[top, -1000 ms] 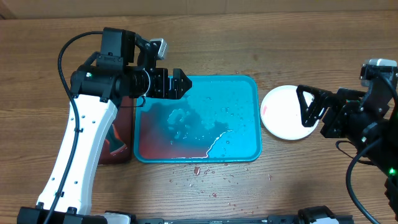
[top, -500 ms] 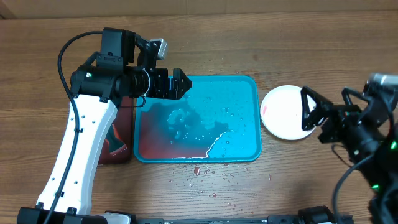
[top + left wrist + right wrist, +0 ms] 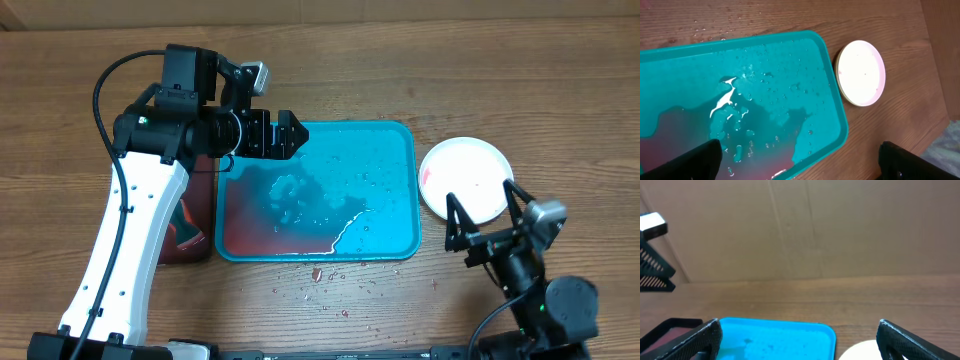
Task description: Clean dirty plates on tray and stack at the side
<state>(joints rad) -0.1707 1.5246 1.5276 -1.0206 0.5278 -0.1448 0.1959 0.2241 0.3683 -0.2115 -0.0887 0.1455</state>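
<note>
The tray point(image 3: 390, 150) lies mid-table point(image 3: 520, 80). The stacked plates point(image 3: 465, 180) sit on the table just off its rim at 3 o'clock. A smaller tray point(image 3: 190, 235) lies alongside at 9 o'clock. Spatters point(image 3: 320, 275) dot the table at 6 o'clock.

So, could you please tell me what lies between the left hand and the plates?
From the left hand to the plates runs the wet turquoise tray, the plates just beyond its right rim; the overhead view shows it.

Robot lab workbench, wooden table point(image 3: 520, 90), plain brown backdrop point(image 3: 790, 230), left arm point(image 3: 125, 250), right arm point(image 3: 545, 295).
</note>
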